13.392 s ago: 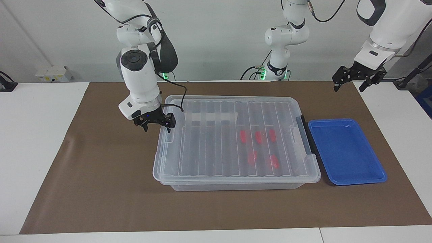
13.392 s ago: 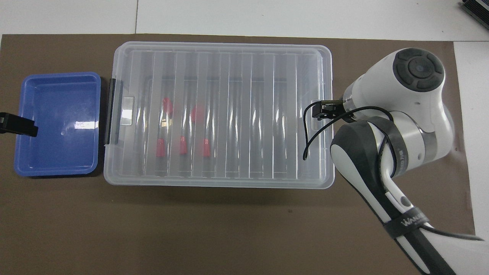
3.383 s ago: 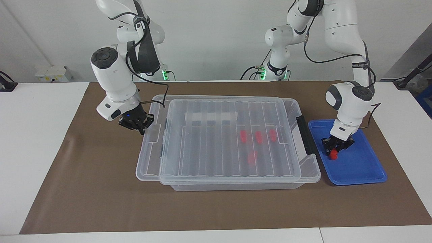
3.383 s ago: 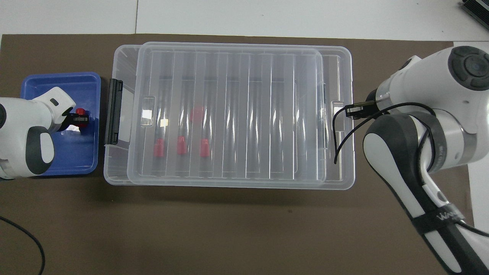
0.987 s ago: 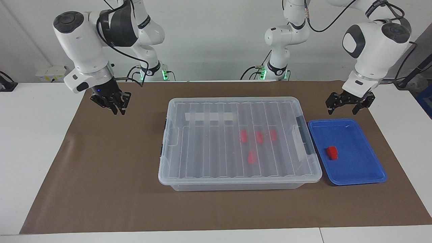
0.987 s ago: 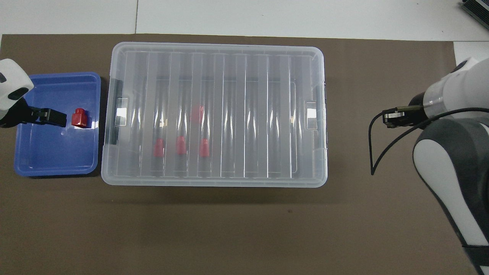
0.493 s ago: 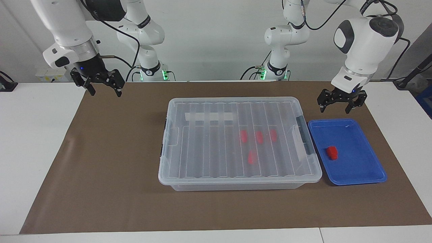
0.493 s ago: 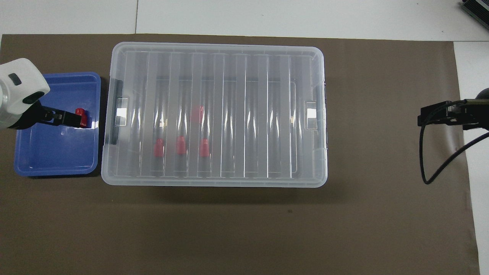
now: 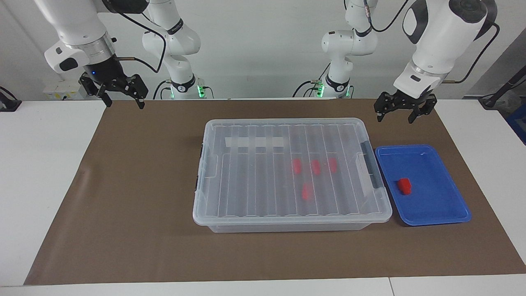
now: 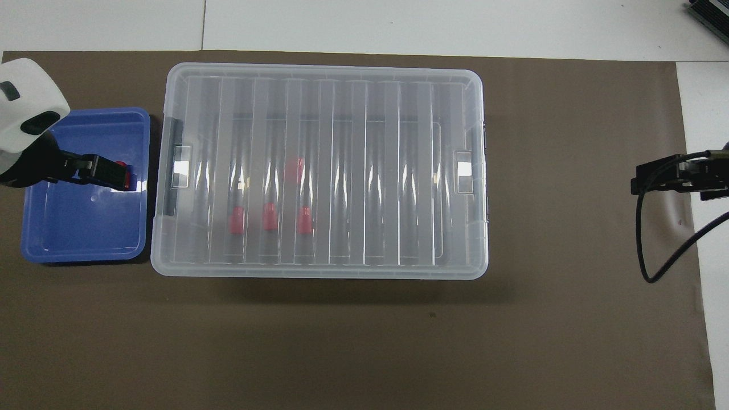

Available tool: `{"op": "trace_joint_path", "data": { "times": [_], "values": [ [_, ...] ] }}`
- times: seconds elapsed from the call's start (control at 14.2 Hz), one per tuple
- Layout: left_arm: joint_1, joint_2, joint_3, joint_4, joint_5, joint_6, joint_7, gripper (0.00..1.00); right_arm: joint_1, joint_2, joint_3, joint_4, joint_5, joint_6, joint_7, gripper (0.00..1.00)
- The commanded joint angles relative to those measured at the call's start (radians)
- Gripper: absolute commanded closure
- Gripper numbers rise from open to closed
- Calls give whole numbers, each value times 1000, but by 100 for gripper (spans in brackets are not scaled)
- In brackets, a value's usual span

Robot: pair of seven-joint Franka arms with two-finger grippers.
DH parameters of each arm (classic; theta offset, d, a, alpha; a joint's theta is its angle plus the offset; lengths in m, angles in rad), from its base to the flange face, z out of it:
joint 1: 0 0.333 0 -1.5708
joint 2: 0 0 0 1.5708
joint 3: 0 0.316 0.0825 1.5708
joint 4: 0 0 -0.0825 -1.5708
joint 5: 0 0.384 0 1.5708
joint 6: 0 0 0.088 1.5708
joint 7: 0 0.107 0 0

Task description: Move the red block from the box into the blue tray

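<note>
One red block (image 9: 404,186) lies in the blue tray (image 9: 435,221), free of any gripper. In the overhead view my left gripper (image 10: 94,171) covers most of the red block (image 10: 121,165) in the blue tray (image 10: 34,250). My left gripper (image 9: 394,117) hangs open and empty, high in the air over the tray. The box (image 9: 287,220) stands lid-shut beside the tray, with several red blocks (image 9: 296,165) inside. It also shows in the overhead view (image 10: 319,267). My right gripper (image 9: 124,102) is open and empty, high over the mat's edge at the right arm's end (image 10: 655,177).
A brown mat (image 9: 131,213) covers the table under the box and the tray. A dark grey latch (image 9: 369,164) sits on the box's end beside the tray. White table (image 9: 41,185) lies around the mat.
The lid was slid aside, one red block went from the box into the tray, and the lid is shut again. Both grippers have let go and risen; the left one rose more in the last half second.
</note>
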Motion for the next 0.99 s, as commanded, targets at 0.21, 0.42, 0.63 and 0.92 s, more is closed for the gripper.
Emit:
{"op": "trace_joint_path", "data": {
  "times": [0.21, 0.42, 0.63, 0.92],
  "values": [
    [24, -3, 21, 12, -17, -27, -7, 0, -14, 2, 11, -2, 8, -14, 16, 0],
    [12, -5, 21, 9, -17, -23, -5, 0, -14, 2, 11, -2, 10, -15, 16, 0],
    [6, -11, 15, 5, -16, -26, -8, 0, -11, 2, 11, -2, 10, -15, 16, 0],
    [45, -22, 21, -23, -16, -20, -7, 0, -11, 0, 8, -12, 10, -15, 16, 0]
  ]
}}
